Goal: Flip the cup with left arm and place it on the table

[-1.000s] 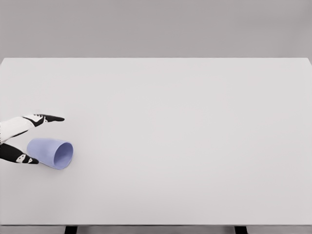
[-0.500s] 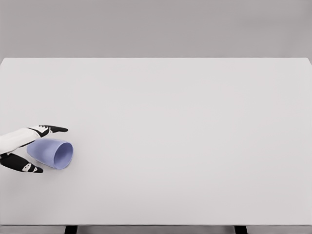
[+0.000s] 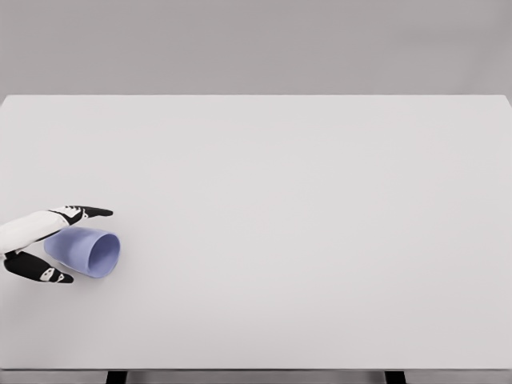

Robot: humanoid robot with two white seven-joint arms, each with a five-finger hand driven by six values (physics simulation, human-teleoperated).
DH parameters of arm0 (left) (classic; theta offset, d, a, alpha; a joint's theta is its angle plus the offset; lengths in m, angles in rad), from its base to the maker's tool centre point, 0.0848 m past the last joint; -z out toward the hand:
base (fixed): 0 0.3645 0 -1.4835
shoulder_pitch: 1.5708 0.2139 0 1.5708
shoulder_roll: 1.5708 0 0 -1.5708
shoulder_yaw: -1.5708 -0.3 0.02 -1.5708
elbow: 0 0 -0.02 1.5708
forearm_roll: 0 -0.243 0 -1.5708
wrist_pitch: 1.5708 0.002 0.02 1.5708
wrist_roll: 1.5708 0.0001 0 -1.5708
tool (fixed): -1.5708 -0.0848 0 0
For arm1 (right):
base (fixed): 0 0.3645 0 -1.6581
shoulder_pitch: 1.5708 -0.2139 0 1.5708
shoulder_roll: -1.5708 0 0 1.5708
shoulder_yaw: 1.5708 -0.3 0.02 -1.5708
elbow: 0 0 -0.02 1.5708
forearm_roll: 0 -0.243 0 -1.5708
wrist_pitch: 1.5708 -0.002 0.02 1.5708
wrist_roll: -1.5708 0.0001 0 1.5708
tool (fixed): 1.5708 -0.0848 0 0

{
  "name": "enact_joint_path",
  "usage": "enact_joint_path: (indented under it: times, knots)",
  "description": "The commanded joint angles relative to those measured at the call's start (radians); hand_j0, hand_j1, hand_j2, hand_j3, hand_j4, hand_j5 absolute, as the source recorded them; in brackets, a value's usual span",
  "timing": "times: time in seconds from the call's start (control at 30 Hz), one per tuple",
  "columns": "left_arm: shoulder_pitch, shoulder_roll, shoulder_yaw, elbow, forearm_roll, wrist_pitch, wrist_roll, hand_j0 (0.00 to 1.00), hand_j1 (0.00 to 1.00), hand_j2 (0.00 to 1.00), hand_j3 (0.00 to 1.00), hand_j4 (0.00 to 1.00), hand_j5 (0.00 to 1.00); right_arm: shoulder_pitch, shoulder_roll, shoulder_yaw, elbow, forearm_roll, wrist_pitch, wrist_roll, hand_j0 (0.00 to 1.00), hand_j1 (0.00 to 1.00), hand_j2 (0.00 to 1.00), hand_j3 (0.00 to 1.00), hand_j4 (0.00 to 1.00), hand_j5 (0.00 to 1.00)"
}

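- Cup [image 3: 84, 251] lies on its side at the table's [image 3: 304, 208] left edge, mouth facing right.
- Left hand [image 3: 40, 244] straddles its base, fingers spread; contact unclear.
- Arm cut off by the frame.

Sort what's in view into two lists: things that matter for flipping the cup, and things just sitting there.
Part of the job:
- blue cup, lying on its side, mouth facing right
- left hand, fingers either side of the cup
- white table, where the cup goes

Just lying about:
- nothing else in view
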Motion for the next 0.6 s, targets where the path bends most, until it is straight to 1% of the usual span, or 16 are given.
enact_joint_path:
  times: [0.0, 0.1, 0.17, 0.3, 0.53, 0.57]
  knots:
    - [0.000, -0.012, 0.001, 0.001, -0.003, 0.020, 0.000, 1.00, 1.00, 1.00, 1.00, 1.00, 1.00, 0.000, 0.000, 0.000, 0.000, 0.000, 0.000, 0.000, 1.00, 1.00, 1.00, 1.00, 1.00, 1.00]
    - [0.000, -0.019, 0.001, 0.001, -0.015, 0.027, 0.000, 1.00, 1.00, 1.00, 1.00, 1.00, 1.00, 0.000, 0.000, 0.000, 0.000, 0.000, 0.000, 0.000, 1.00, 1.00, 1.00, 1.00, 1.00, 1.00]
    - [0.000, -0.022, -0.001, -0.001, -0.038, 0.027, 0.000, 0.99, 0.99, 0.99, 0.99, 0.99, 0.99, 0.000, 0.000, 0.000, 0.000, 0.000, 0.000, 0.000, 1.00, 1.00, 1.00, 1.00, 1.00, 1.00]
    - [-0.002, -0.025, -0.001, -0.001, -0.041, 0.029, 0.000, 0.98, 0.98, 0.98, 0.98, 0.98, 0.98, 0.000, 0.000, 0.000, 0.000, 0.000, 0.000, 0.000, 1.00, 1.00, 1.00, 1.00, 1.00, 1.00]
    - [-0.002, -0.026, -0.001, -0.001, -0.041, 0.029, 0.000, 0.92, 0.92, 0.92, 0.92, 0.92, 0.92, 0.000, 0.000, 0.000, 0.000, 0.000, 0.000, 0.000, 1.00, 1.00, 1.00, 1.00, 1.00, 1.00]
    - [-0.002, -0.026, -0.001, -0.001, -0.041, 0.029, 0.000, 0.90, 0.90, 0.90, 0.90, 0.90, 0.90, 0.000, 0.000, 0.000, 0.000, 0.000, 0.000, 0.000, 1.00, 1.00, 1.00, 1.00, 1.00, 1.00]
